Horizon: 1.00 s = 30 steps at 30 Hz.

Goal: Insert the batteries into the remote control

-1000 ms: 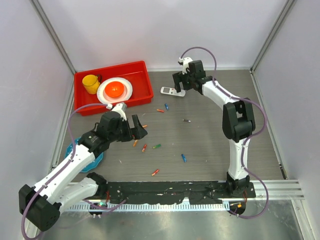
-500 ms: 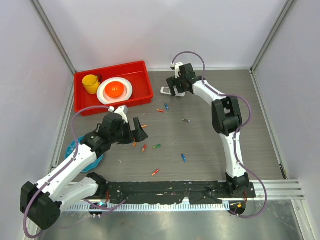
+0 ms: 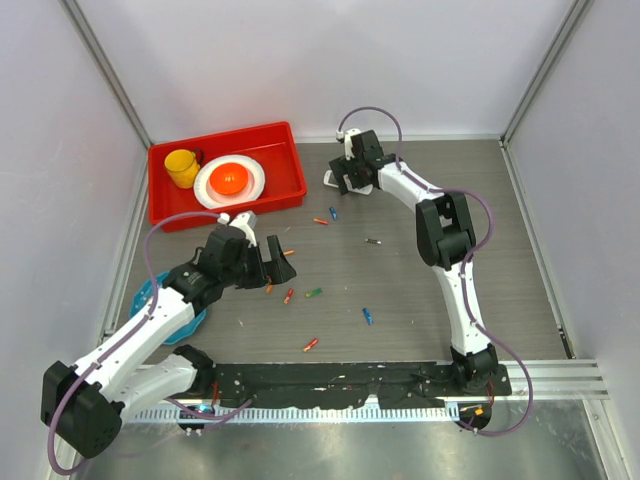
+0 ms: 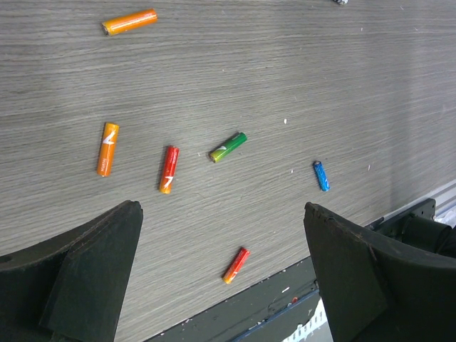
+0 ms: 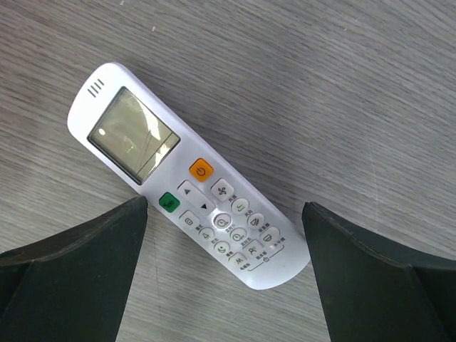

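While the grey wood-grain table [image 3: 420,290] stands inside 3 pale walls [image 3: 300,60], the right gripper [image 5: 224,206] hangs spread wide over the face-up remote [image 5: 187,187] near the back, its buttons clear only from the wrist, and the left gripper [image 4: 222,206] gapes empty above scattered batteries [image 4: 169,169].
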Each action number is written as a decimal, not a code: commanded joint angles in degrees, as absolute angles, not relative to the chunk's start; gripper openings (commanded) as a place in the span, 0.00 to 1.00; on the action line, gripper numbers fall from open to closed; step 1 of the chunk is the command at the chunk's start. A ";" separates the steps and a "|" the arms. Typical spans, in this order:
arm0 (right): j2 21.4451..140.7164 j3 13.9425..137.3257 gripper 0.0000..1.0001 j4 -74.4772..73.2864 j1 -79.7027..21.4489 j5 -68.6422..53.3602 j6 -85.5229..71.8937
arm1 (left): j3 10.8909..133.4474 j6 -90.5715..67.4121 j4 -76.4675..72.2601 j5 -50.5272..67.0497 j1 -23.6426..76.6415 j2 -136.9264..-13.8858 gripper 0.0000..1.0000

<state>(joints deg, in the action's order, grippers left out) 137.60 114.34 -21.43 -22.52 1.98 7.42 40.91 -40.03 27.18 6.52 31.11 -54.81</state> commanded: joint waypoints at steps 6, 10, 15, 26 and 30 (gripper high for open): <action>138.60 117.42 0.96 -22.32 -23.73 2.99 6.77 | 41.13 -40.25 25.22 6.68 31.11 -54.76 1.00; 138.52 116.98 0.96 -24.69 -24.61 2.02 5.10 | 40.96 -40.43 24.96 7.12 31.03 -54.41 1.00; 137.82 115.40 0.96 -26.63 -25.75 2.03 2.82 | 40.52 -40.78 24.79 7.56 31.11 -53.62 1.00; 135.70 111.62 0.86 -26.28 -26.54 5.36 0.09 | 39.90 -41.49 24.35 7.56 31.11 -52.47 1.00; 136.67 113.38 0.71 -27.59 -26.54 5.97 0.17 | 39.99 -41.48 24.70 6.86 31.03 -52.38 1.00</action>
<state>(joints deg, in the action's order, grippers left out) 137.38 112.51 -23.94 -26.30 2.96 -0.08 39.57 -41.54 26.55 6.70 31.11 -53.63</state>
